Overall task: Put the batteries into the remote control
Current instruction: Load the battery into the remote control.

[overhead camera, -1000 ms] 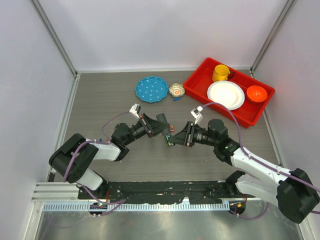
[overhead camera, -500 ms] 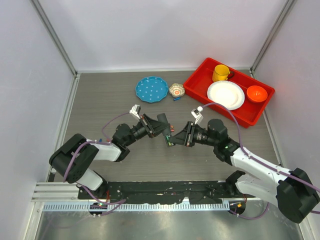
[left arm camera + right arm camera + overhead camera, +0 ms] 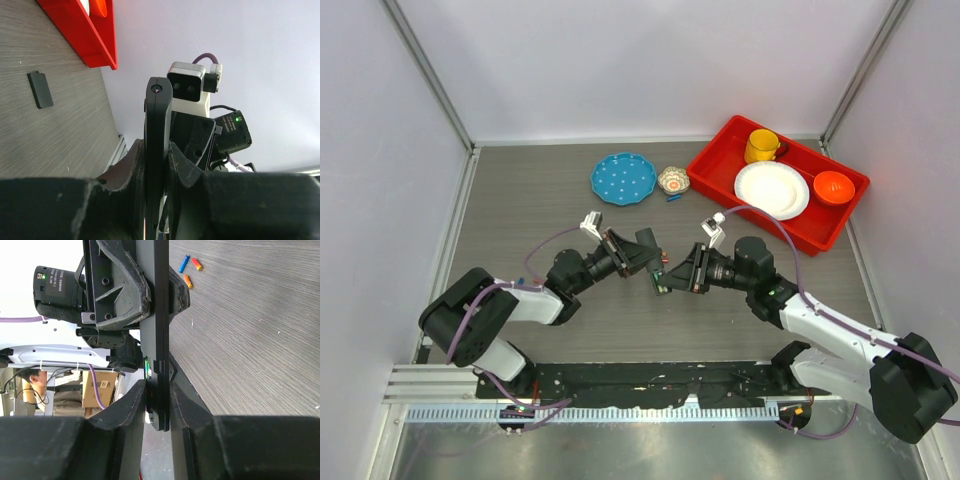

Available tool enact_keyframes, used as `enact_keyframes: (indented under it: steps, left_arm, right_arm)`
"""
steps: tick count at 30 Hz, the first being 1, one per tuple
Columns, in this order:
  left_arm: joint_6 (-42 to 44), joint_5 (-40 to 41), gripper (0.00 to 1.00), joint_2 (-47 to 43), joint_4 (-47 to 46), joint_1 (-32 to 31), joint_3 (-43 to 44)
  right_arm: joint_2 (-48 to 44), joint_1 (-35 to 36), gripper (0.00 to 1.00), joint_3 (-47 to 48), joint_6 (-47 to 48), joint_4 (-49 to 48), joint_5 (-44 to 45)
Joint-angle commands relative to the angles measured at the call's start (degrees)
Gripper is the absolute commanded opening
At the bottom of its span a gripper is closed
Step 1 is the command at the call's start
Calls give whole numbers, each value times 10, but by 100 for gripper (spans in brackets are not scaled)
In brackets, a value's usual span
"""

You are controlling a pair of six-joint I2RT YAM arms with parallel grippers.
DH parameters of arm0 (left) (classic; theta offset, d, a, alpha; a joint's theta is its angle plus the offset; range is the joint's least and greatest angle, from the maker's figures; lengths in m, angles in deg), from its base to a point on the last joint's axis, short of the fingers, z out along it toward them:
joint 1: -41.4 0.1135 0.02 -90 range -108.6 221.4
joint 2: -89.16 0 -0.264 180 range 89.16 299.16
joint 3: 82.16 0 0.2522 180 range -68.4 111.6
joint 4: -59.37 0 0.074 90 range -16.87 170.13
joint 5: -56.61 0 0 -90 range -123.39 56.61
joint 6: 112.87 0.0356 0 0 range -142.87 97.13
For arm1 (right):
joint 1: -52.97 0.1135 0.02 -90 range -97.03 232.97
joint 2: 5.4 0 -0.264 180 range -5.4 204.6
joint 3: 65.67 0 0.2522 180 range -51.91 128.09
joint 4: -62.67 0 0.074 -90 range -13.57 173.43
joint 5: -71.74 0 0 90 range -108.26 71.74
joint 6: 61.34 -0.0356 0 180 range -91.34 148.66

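The remote control [image 3: 658, 271] is a slim black bar held off the table between both grippers at mid table. My left gripper [image 3: 649, 254] is shut on one end; in the left wrist view the remote [image 3: 158, 120] stands edge-on between the jaws of the gripper [image 3: 156, 150]. My right gripper [image 3: 666, 277] is shut on the other end. In the right wrist view the jaws of that gripper [image 3: 159, 386] clamp the remote [image 3: 161, 315], with a green-tipped battery [image 3: 148, 367] pressed against its open side. A second battery is in view from above.
A small flat black cover [image 3: 40, 90] lies on the table. Small orange and blue sticks [image 3: 191, 266] lie near a patterned bowl [image 3: 673, 180] and a blue plate [image 3: 623, 178]. A red tray [image 3: 715, 165] at back right holds a white plate, yellow cup and orange bowl.
The left wrist has shifted very slightly. Both grippers stay shut on the remote in the same place.
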Motion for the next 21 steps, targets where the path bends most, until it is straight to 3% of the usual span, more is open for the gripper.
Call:
enact_keyframes:
  steps: [1,11,21]
  left_arm:
    - [-12,-48,0,-4,-164,-26,9]
    - [-8,-46,0,-2,-164,-26,10]
    - [-4,-46,0,3,-164,-18,9]
  right_arm:
    - [-6,-7,30,21,18,-8,34]
    - [-17,-7,37,15,13,-10,14]
    - [-39,-6,51,13,-3,-26,-38]
